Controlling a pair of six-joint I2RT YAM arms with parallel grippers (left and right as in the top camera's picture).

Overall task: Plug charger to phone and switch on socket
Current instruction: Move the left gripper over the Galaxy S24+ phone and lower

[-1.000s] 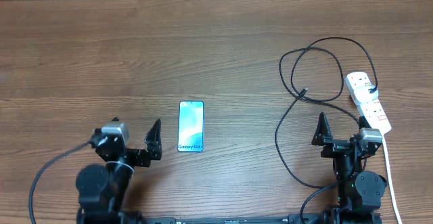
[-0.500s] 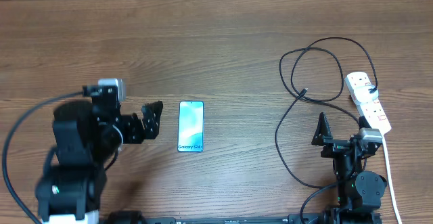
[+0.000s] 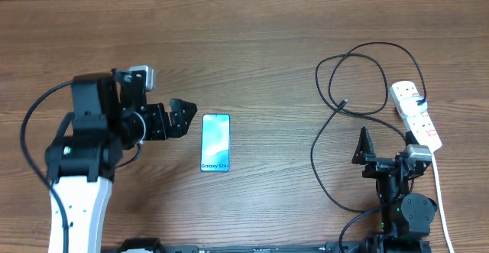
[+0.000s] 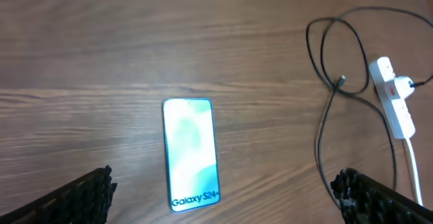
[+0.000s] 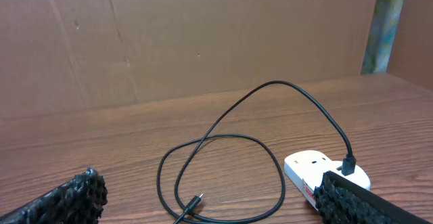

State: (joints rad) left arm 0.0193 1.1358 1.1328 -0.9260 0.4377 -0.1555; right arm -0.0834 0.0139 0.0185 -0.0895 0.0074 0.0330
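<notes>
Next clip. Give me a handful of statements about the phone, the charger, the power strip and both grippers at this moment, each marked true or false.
1. The phone lies screen up on the table with nothing plugged into it. True.
2. One end of the charger sits in the socket. True.
3. The left gripper is shut on the charger's plug. False: it is open and empty, just left of the phone.
4. The charger's free plug touches the phone. False: it lies well to the phone's right, nearer the socket.
5. The right gripper is open and holds nothing. True.
</notes>
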